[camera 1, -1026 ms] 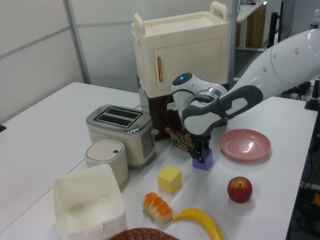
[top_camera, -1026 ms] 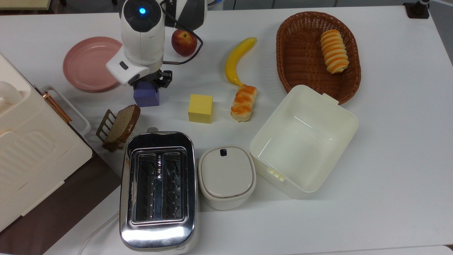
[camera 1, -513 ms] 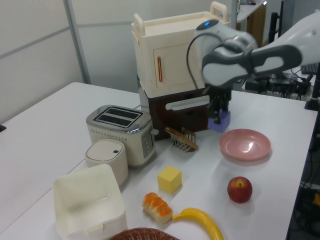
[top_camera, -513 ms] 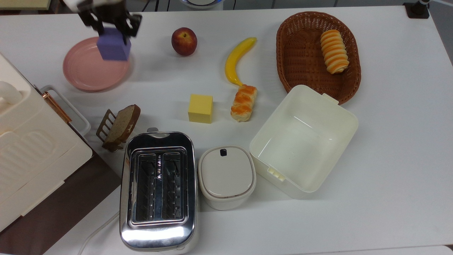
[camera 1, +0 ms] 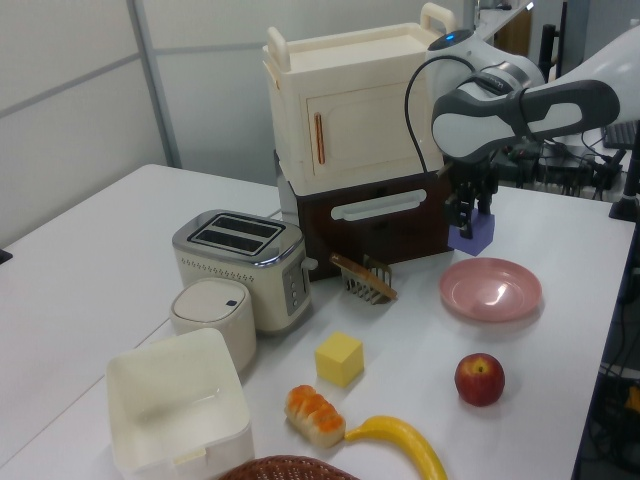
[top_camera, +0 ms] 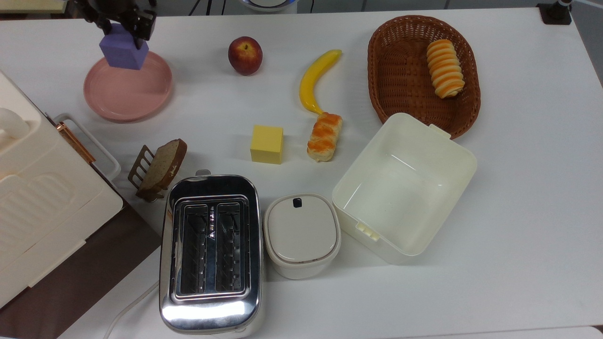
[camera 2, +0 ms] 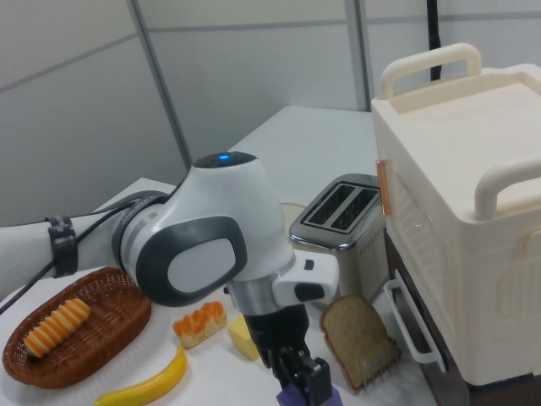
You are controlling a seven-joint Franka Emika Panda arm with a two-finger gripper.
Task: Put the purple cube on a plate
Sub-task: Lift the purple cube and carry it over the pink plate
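You've got the hand (top_camera: 123,29) clamped on the purple cube (top_camera: 123,48), held in the air above the plate's (top_camera: 128,94) far rim, clear of the bench (top_camera: 518,188), with the plate bare underneath.

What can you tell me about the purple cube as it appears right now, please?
The purple cube is a small, matte, lavender block with plain faces and crisp edges. The gripper clamps it from above, so it hangs in the air, slightly turned, not resting on anything. In the top view it overlaps the far rim of the pink plate; in the left view it hangs above the plate's far edge. Only the fingers touch it.
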